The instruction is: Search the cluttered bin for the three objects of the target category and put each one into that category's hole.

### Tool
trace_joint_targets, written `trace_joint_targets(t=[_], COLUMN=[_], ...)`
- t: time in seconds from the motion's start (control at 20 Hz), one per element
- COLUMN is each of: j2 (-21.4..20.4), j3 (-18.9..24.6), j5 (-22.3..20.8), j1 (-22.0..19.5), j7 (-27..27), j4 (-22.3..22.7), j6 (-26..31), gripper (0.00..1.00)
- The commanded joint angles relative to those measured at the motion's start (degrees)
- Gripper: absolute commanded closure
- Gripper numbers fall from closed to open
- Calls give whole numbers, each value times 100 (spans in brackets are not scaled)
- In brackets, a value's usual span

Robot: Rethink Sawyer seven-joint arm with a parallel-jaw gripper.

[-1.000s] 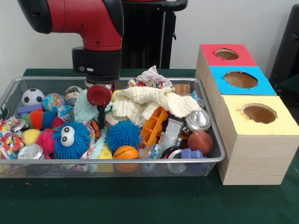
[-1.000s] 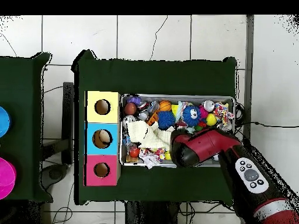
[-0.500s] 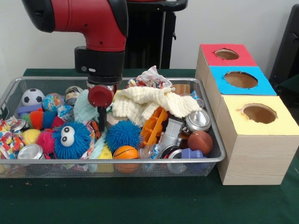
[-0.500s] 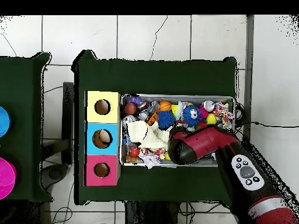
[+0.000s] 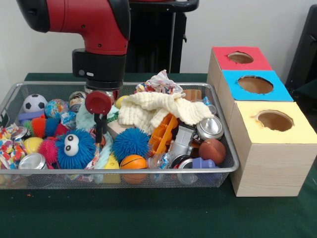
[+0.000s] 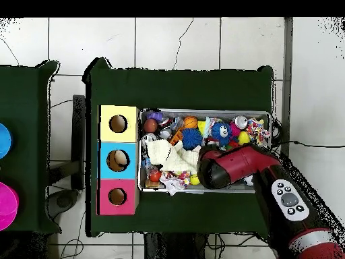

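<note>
A wire mesh bin (image 5: 49, 83) holds a heap of toys, cans and cloths. My gripper (image 5: 99, 134) hangs down into the bin's left half, between a blue spiky ball with eyes (image 5: 75, 148) and a plain blue spiky ball (image 5: 130, 143), in front of a pale teal cloth (image 5: 89, 116). It is open, with nothing seen in its grasp. To the right stands a wooden box with a red hole (image 5: 240, 57), a blue hole (image 5: 255, 84) and a yellow hole (image 5: 275, 120). In the overhead view the arm's red head (image 6: 219, 168) hides the gripper.
A cream knitted cloth (image 5: 158, 106) drapes over the bin's middle, above an orange plastic toy (image 5: 163, 134). Also inside are a small basketball (image 5: 133, 162), a brown ball (image 5: 213, 150), a soccer ball (image 5: 34, 103) and silver cans (image 5: 210, 127). The bin (image 6: 202, 110) lies beside the box (image 6: 118, 160).
In the front view the arm and gripper have shifted a little to the left, away from the cream cloth. The objects in the bin look unmoved.
</note>
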Motion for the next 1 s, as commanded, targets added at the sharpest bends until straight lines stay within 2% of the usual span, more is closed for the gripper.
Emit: trace_joint_targets(t=[0.05,0.25,0.45,0.75,1.0], j2=[-60,48,358,968,1331], j3=[-100,-109,-214,-627,-1039], j5=[68,-54,-341,-788,-887], j1=[-242,-380,-549,-521,-347], j7=[91,-47,42,499,854], j4=[-144,-145,-144,-289,-428], j6=[409,343,-11,-628,-1238], gripper=[0,0,0,0,0])
